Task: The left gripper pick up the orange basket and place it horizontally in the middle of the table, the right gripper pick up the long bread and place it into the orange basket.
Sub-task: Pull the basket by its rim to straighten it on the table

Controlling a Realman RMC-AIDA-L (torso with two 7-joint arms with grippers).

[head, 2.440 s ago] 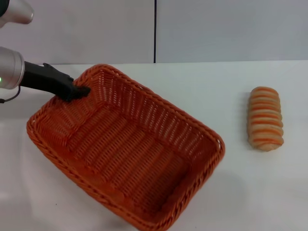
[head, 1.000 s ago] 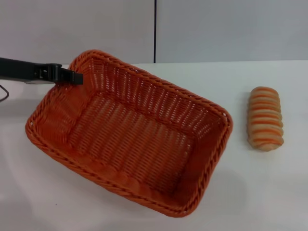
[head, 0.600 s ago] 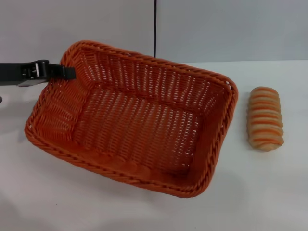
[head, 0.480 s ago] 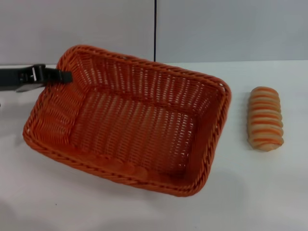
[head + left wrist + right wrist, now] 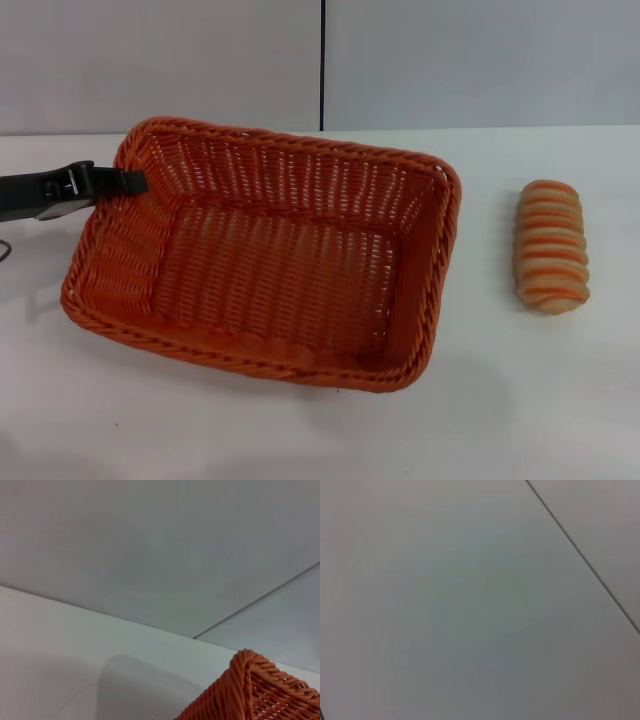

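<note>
Basket (image 5: 270, 270) now lies nearly level across the middle of the table (image 5: 500, 420), swung round since earlier; left gripper (image 5: 130, 181) clamps its rim corner. Bread (image 5: 550, 246) waits alongside, untouched.

Orange basket (image 5: 270, 270): uniform bright orange, open woven weave on sides and floor, braided rim in the same orange; corner braid also seen in the left wrist view (image 5: 250, 690).
Long bread (image 5: 550, 246): pale cream with orange-brown crosswise stripes along its length.
Left gripper (image 5: 125, 181): black throughout, with a small pale metallic fitting on the body.
Bench (image 5: 520, 400): plain white, unpatterned.
Wall (image 5: 480, 60): light grey, crossed by one thin dark vertical seam.
</note>
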